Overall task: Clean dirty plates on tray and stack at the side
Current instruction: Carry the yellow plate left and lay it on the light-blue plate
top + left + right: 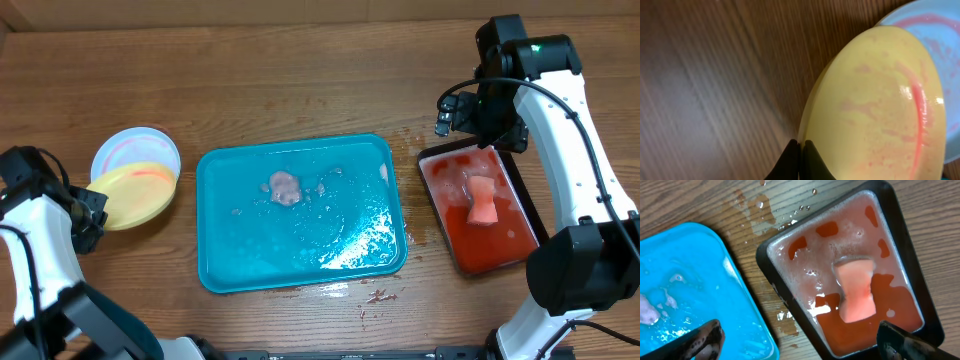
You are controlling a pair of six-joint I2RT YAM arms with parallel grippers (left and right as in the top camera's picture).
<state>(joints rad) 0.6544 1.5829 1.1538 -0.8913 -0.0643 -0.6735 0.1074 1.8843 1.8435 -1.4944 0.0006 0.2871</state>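
A pale yellow plate (135, 195) (875, 110) with faint red smears is held up partly over a light blue plate (130, 148) (940, 30) on the wood left of the tray. My left gripper (90, 208) (801, 145) is shut on the yellow plate's near rim. The turquoise tray (240, 240) (700, 270) lies mid-table, wet, with a small pinkish lump (284, 187) and no plate on it. My right gripper (488, 125) (800, 345) hangs open over the far corner of a black tray, holding nothing.
The black tray (520, 190) (770, 275) of red liquid lies right of the turquoise tray, with a pink sponge (482, 200) (856, 287) floating in it. Water drops and crumbs (378, 296) dot the wood around the turquoise tray's right and front edges.
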